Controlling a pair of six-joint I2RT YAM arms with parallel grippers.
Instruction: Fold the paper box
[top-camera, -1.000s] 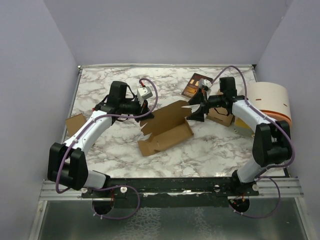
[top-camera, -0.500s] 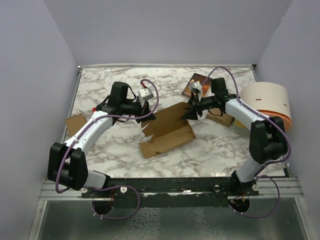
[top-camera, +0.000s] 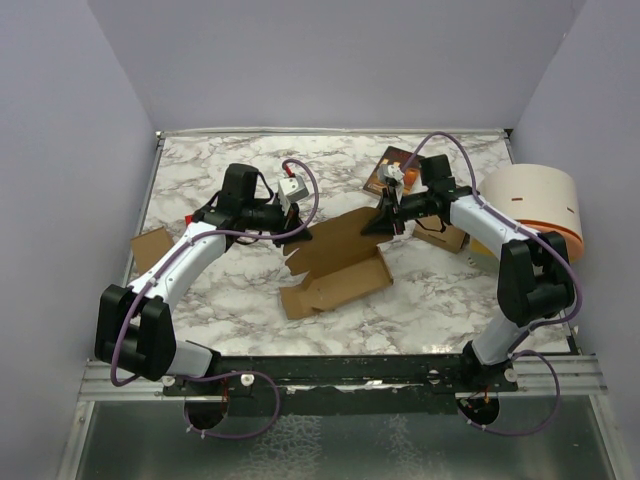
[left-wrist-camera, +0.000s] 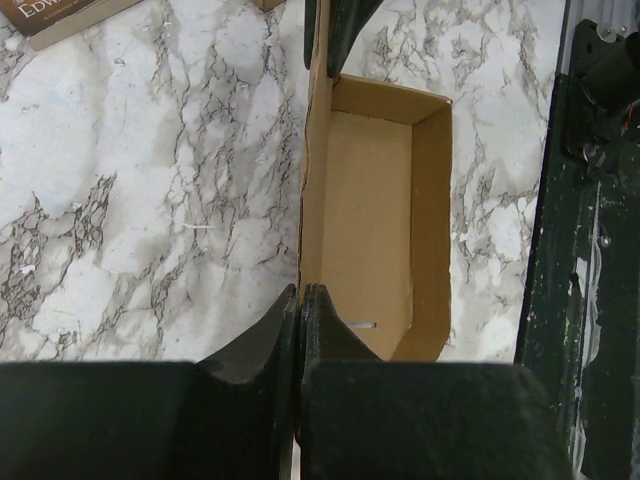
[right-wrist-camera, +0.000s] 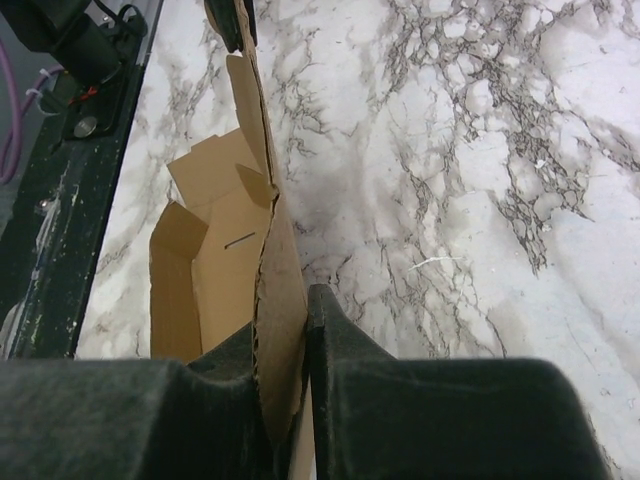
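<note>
Top external: we note left gripper (top-camera: 303, 235) and right gripper (top-camera: 385, 220) each clamped on the box (top-camera: 340, 270); half formed, we judge, closing left.

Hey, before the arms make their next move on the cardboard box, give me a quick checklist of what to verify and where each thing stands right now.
1. Left gripper gripping the paper box: ok, shut on one end of its tall wall.
2. Right gripper gripping it: ok, fingers closed on the same wall's other end.
3. Opposite long wall and one end wall standing: ok in the left wrist view.
4. Box bottom flat on the table: cannot tell.
5. Booklet apart from the box: ok, it lies beyond the right gripper.
</note>
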